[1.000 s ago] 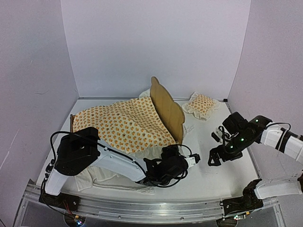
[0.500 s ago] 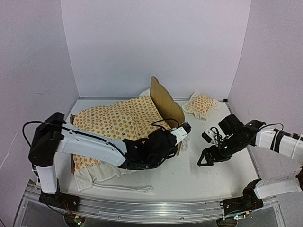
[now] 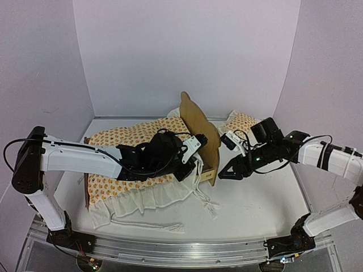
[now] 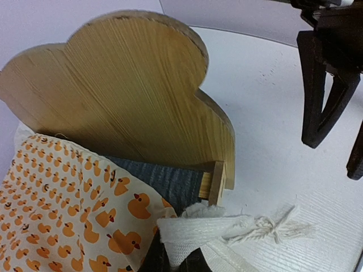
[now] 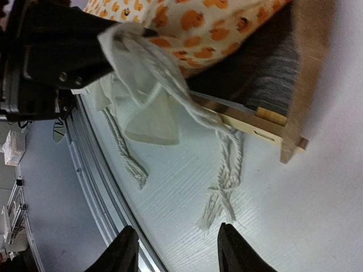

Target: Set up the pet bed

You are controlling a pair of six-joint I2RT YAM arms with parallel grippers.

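The pet bed point(image 3: 199, 129) lies across the table, its scalloped plywood headboard point(image 4: 125, 96) upright and a strip of dark grey base point(image 4: 167, 180) showing. Orange duck-print bedding point(image 3: 127, 144) covers most of it. My left gripper point(image 3: 191, 164) is shut on the bedding's white edge point(image 4: 198, 229) by the headboard's near corner. A knotted white tie point(image 5: 227, 181) trails from that edge onto the table. My right gripper point(image 3: 223, 174) hovers just right of that corner; in the right wrist view it point(image 5: 178, 255) stands open above the tie's frayed end, holding nothing.
A small matching pillow point(image 3: 243, 120) lies at the back right, partly behind my right arm. The bedding's white ruffle point(image 3: 144, 198) spills over the bed's near side. A second tie point(image 3: 156, 225) lies near the metal front rail point(image 3: 170, 249). Walls close three sides.
My left gripper closed on the bedding's white edge by the headboard corner. My right arm swung left toward the bed, its jaws narrower.
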